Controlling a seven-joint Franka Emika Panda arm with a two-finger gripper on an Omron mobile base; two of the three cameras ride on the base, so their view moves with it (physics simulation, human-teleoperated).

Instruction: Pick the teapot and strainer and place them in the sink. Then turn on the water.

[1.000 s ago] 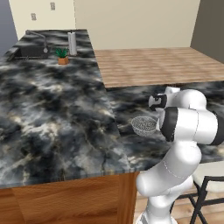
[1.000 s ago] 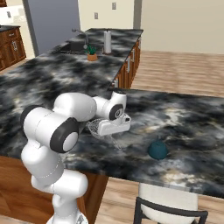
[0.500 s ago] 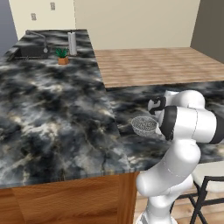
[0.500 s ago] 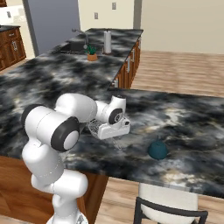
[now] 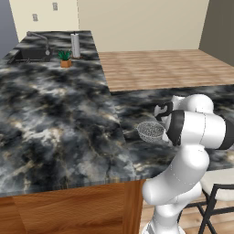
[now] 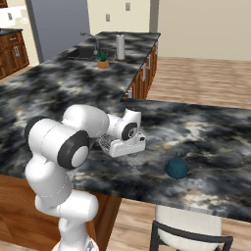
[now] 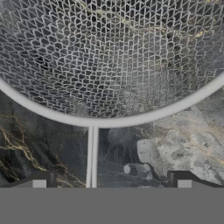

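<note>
We see the long black-and-grey marbled stone counter [image 5: 59, 114] running from the far corner, where the black rectangular sink [image 5: 31, 54] with its grey curved faucet [image 5: 39, 37] sits, down to the near end where our white arm works. Over the last second the arm has shifted only slightly: the wrist has settled a little lower and closer over the silver wire-mesh strainer [image 5: 150, 131], and nothing on the counter has moved. The strainer rests on the stone near the counter's front edge, well apart from the sink. In the hand view its mesh bowl [image 7: 113, 57] spreads across the top and its thin straight handle [image 7: 92, 155] runs down between the two dark fingertips [image 7: 40, 180], which stand wide apart on either side without touching it. So the two-finger gripper [image 7: 111, 181] is released and empty, lined up over the handle. We judge this as the final approach before the first grasp. The small squat teal-blue teapot [image 6: 176, 168] waits on the counter just beside the strainer, nearer the stool. Neither item has reached the sink, and no water runs.
</note>
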